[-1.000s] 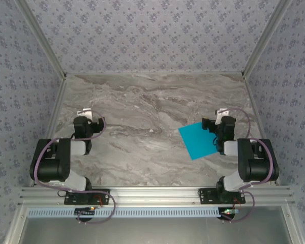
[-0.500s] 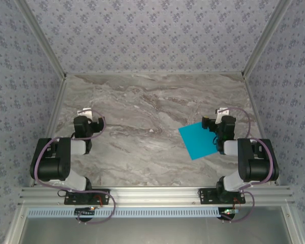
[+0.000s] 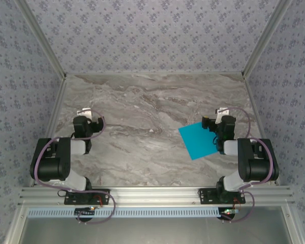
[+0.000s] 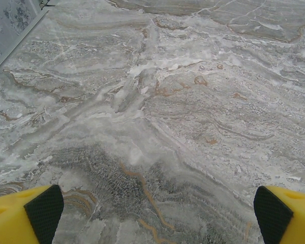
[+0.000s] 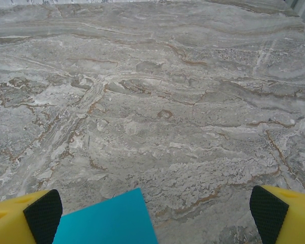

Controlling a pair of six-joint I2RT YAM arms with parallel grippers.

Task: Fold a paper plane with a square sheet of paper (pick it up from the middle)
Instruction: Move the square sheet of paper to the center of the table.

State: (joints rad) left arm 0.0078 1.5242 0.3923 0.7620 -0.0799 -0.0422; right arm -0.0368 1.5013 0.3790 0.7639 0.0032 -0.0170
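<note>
The task is judged to be at its very start. The sheet of paper [image 3: 198, 141] lies flat and unfolded on the table [image 3: 142, 101], right of centre and toward the near side, turned so that one corner points at the near edge. No crease can be made out on it, so the lift from the middle and every fold are left to be done.

The right hand [image 5: 155, 211] is poised at the sheet's far-right side, its fingers spread wide with nothing gripped. A corner of the blue sheet is seen low between them in the right wrist view. The left hand [image 4: 157, 213] is placed near the left edge, well apart from the sheet, and is likewise spread wide over bare marble.

Patterned walls [image 3: 152, 35] enclose the table, and a metal rail [image 3: 152, 193] runs along the near edge. Nothing is seen between either hand and the sheet. The thin paper lying flush on the table is judged to be the main difficulty for a grasp.
</note>
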